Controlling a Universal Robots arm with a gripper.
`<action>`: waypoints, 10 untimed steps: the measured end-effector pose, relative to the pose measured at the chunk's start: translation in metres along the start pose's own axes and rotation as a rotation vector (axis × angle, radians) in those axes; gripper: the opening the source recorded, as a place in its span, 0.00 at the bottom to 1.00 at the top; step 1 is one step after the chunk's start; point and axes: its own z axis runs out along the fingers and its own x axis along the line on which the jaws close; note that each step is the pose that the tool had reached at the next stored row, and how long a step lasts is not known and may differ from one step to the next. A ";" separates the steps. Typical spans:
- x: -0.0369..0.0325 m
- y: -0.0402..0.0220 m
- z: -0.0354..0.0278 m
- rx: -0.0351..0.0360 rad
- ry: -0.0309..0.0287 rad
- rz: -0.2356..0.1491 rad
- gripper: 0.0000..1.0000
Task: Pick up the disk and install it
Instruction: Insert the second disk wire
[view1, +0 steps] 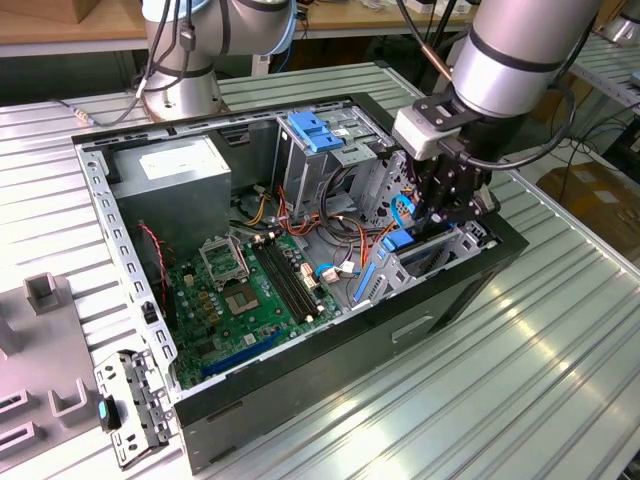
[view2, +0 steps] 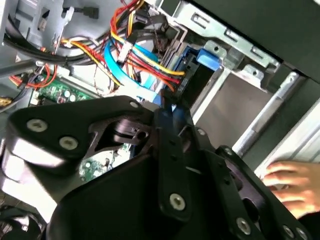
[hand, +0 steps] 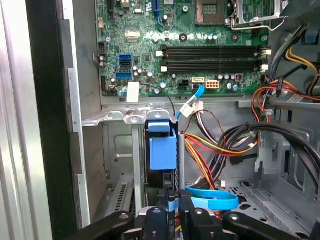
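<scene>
We see the black pincer (hand: 172, 207) slightly open at the blue rail edge of the dark, blue-railed disk (hand: 162, 152), which stands on edge in the metal bay of the open black computer case (view1: 440, 300). The case rests on a ribbed metal counter (view1: 500, 400); at the pincer's twelve o'clock in the first wrist view lies the green motherboard (hand: 200, 60).
</scene>
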 end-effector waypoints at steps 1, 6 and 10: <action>-0.0004 -0.0005 -0.0043 0.0000 0.0000 0.000 0.24; -0.0010 -0.0010 -0.0081 0.0000 0.0007 0.000 0.24; -0.0010 -0.0010 -0.0082 0.0000 0.0010 0.000 0.11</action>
